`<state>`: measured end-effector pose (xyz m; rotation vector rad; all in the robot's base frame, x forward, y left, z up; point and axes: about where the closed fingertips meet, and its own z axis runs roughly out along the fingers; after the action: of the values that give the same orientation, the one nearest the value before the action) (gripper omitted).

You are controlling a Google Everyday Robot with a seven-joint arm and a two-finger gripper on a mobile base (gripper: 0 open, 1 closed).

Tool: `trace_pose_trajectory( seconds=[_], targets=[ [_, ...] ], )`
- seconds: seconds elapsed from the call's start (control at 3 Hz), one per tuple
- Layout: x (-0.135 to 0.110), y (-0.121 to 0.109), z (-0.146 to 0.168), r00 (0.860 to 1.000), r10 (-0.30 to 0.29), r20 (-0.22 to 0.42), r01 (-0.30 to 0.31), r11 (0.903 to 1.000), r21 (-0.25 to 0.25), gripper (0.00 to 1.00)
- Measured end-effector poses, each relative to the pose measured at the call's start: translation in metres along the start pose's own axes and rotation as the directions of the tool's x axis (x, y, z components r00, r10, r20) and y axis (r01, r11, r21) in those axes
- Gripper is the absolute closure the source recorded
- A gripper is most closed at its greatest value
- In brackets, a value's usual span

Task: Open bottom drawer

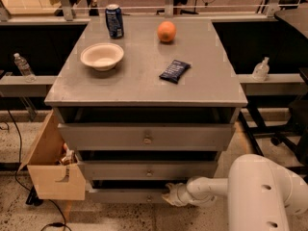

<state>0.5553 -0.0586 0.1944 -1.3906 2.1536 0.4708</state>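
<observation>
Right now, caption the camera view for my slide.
Gripper at the bottom drawer front of the grey cabinet.

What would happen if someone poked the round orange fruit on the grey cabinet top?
The round orange fruit would probably roll, since it is ball-shaped and the flat grey cabinet top shows no rim. Its full shape suggests it is firm. The gripper is far below, at the bottom drawer.

White pincer (169, 195) at grey bottom drawer (124, 196)
</observation>
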Motion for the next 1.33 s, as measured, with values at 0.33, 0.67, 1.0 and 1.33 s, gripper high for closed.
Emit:
trace_pose_trajectory(
  seconds=[0.33,0.67,1.0,1.33],
  targets=[
    [-0.0001,0.0000,-0.0001,1.000,0.000,0.000,0.000,1.0000,0.000,1.00],
    [-0.0001,0.0001,-0.0002,1.000,0.000,0.000,0.000,1.0000,0.000,1.00],
    [-0.0001,0.0001,-0.0002,1.000,0.000,0.000,0.000,1.0000,0.000,1.00],
    [-0.0001,0.0002,-0.0002,1.000,0.000,0.000,0.000,1.0000,0.000,1.00]
  ],
)
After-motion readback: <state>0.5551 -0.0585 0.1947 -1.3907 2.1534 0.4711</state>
